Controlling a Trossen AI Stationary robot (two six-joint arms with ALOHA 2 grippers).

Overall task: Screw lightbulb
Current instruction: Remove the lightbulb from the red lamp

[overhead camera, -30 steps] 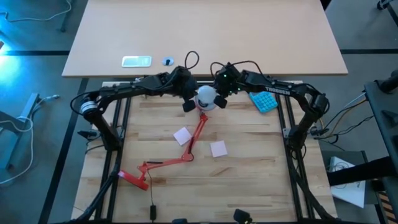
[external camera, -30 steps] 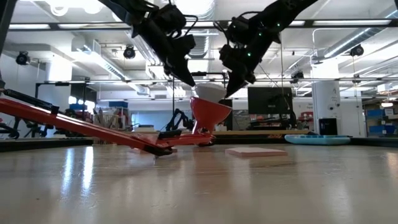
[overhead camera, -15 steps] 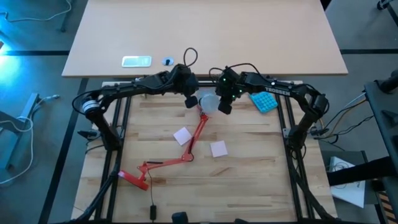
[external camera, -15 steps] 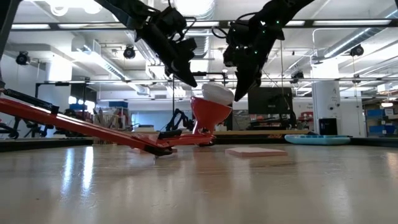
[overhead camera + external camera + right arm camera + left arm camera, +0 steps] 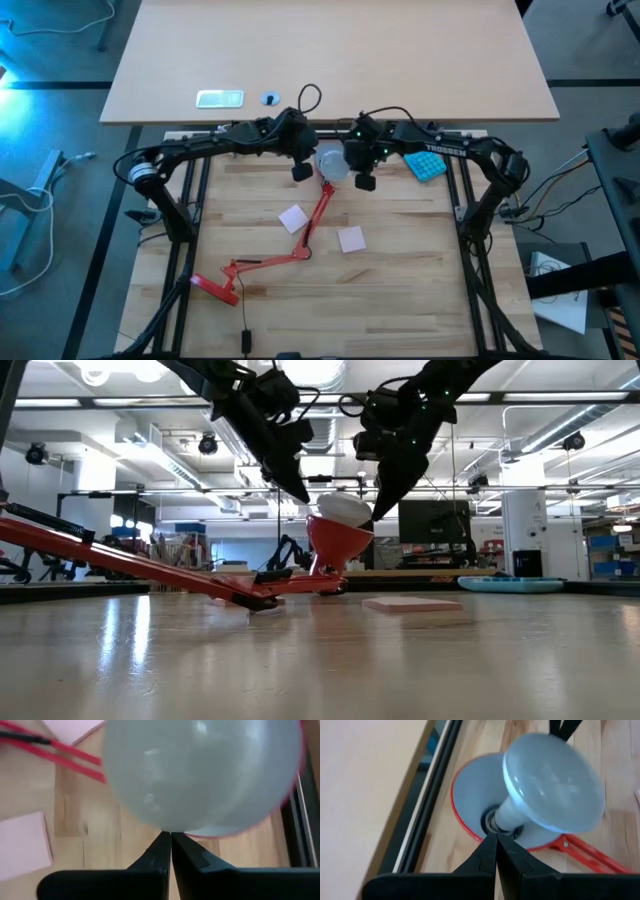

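The left pincer (image 5: pixel 299 172) hangs at the far middle of the counter (image 5: pixel 400 290), just beside the lightbulb (image 5: pixel 331 164), and in its own wrist view its two fingers (image 5: pixel 496 851) are pressed together with nothing between them, their tips pointing at the bulb's neck. The right pincer (image 5: pixel 365 181) stands on the other side of the bulb, also very near; its fingers (image 5: pixel 169 845) are together too, just under the round white glass, and they hold nothing. The lightbulb sits with its greyish base down in the red lamp's shade (image 5: pixel 333 545), tilted a little, its white dome above the red rim. The lamp's thin red arm (image 5: pixel 312 225) runs from the shade across the wood to a red base (image 5: pixel 215 285) near the front left. Two pink sticky notes (image 5: pixel 293 218) lie beside this arm, one on each side, and a blue grid tray (image 5: pixel 423 163) lies beyond the right pincer.
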